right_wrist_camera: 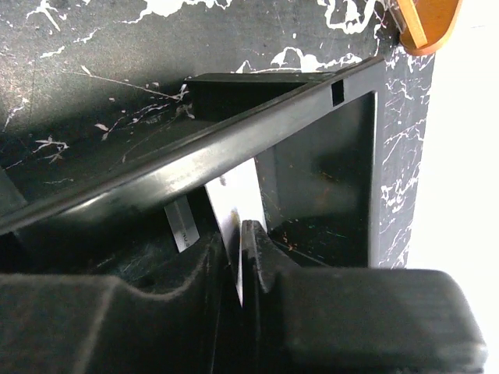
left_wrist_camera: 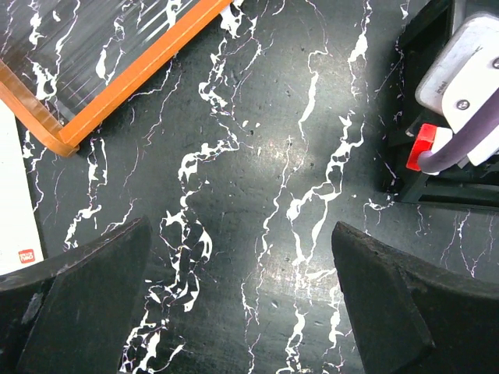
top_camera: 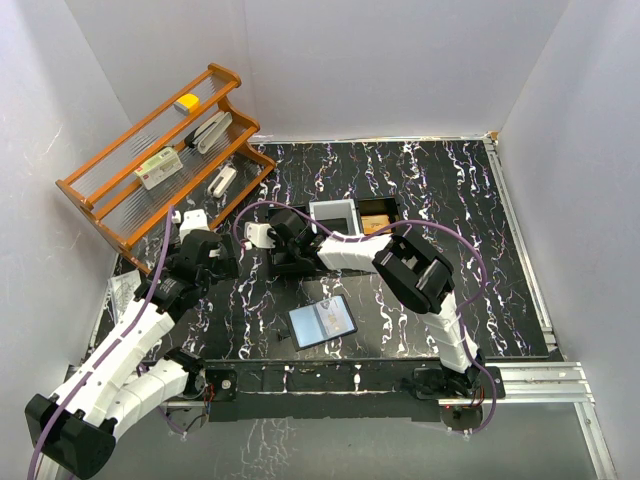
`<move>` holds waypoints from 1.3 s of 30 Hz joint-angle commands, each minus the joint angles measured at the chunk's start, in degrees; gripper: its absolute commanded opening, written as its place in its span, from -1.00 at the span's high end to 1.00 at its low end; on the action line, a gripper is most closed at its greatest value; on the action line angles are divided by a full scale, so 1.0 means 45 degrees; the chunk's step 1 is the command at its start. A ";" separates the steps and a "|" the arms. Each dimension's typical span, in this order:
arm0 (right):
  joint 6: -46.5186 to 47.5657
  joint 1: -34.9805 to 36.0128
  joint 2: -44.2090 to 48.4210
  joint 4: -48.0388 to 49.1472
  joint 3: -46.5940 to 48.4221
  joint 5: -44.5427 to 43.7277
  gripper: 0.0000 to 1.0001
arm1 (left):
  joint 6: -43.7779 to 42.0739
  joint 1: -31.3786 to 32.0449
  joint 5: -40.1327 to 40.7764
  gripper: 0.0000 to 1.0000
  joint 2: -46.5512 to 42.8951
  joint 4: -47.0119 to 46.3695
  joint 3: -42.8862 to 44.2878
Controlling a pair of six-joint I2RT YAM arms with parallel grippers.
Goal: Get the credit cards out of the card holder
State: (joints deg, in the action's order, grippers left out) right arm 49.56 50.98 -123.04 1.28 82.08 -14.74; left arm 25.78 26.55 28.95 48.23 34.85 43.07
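Top external shows the card holder (top_camera: 323, 322) lying open on the surface near the front edge, glossy inside up; its long axis runs left to right, the right end tipped slightly away; it sits well apart from both jaws; the right jaws, over the black tray (right_wrist_camera: 234, 148), part around a thin white card (right_wrist_camera: 234, 199); the left jaws gape over bare surface; the holder's pocket contents are too small to make out.

Black marbled table (top_camera: 430, 200) — open card holder (top_camera: 323, 322), black tray (top_camera: 398, 207); orange rack (top_camera: 96, 208)
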 commanded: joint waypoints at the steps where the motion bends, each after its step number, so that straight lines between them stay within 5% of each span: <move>1: 0.0263 -0.0004 0.0197 0.0736 0.0470 -0.0087 0.61 | 0.0034 -0.0173 0.0259 -0.97 -0.0138 0.0138 0.0275; 13: -0.0092 -0.0011 0.0725 0.1170 -0.0116 0.0229 0.04 | -0.0180 -0.0334 -0.0245 -0.97 0.0032 -0.0079 0.0218; 27: -0.1957 -0.0145 0.2064 0.1451 -0.0308 0.1656 -0.15 | -0.0202 -0.0372 -0.0437 -0.97 0.0155 -0.0111 0.0234; 34: -0.6555 -0.0210 0.4947 0.2386 -0.2000 0.1201 -0.21 | -0.0305 -0.0391 -0.0711 -0.97 0.0077 -0.0339 0.0113; 39: -1.1377 -0.0221 0.7958 0.2211 -0.4273 -0.1028 -0.47 | -0.0510 -0.0391 -0.1156 -0.97 -0.0081 -0.0692 -0.0064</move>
State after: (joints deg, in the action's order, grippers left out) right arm 19.59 50.46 -96.86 7.86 67.42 -11.00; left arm 24.91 25.21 25.45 49.01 33.34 43.07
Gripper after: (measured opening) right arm 0.706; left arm 0.985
